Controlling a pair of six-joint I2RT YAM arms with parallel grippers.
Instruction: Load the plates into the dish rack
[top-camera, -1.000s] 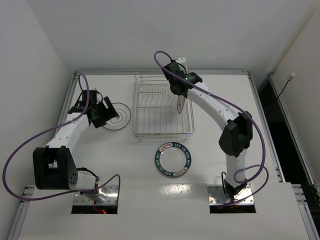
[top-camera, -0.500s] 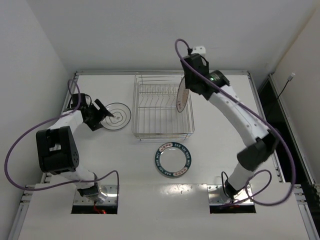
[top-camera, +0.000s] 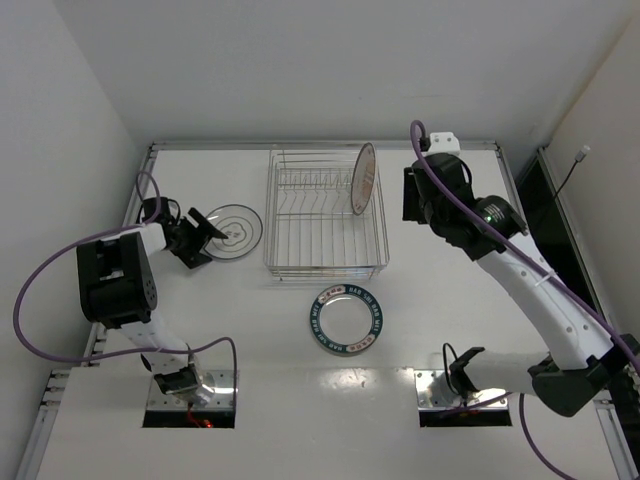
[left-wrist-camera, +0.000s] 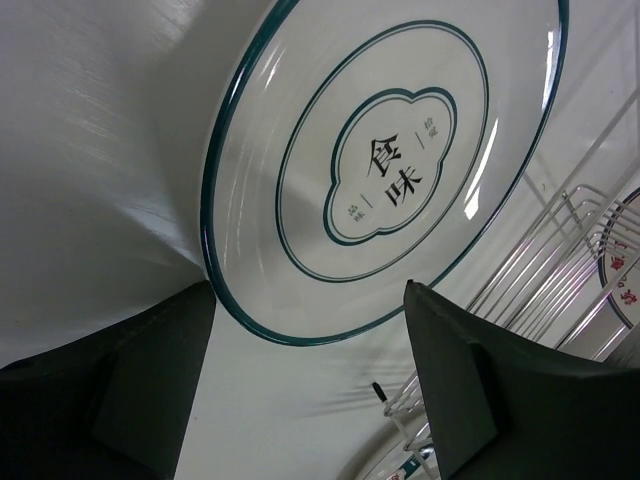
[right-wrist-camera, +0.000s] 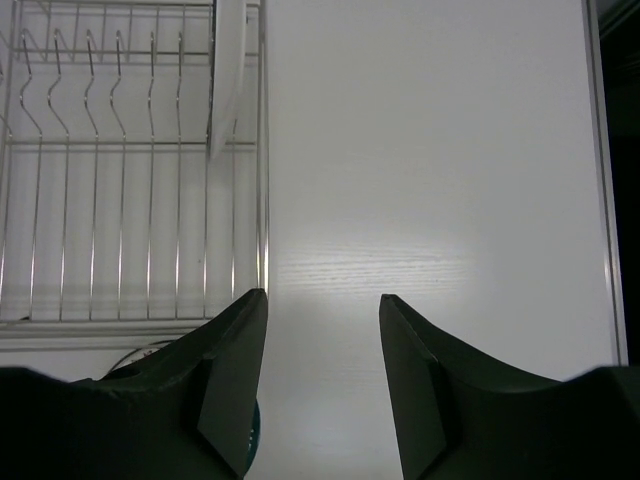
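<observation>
White counter (top-camera: 450, 330) carries our dish rack (top-camera: 325, 225), with the orange-patterned plate (top-camera: 363, 178) upright at its right end. Our right gripper (right-wrist-camera: 322, 300) hangs released beside the rack. Our left gripper (left-wrist-camera: 310, 370) gapes empty at the rim of the ringed plate (left-wrist-camera: 390, 170). We see the teal-rimmed plate (top-camera: 346, 318) lying flat near the rack.

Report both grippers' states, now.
Left gripper: open, empty, at the ringed plate.
Right gripper: open, empty, beside the rack.
</observation>
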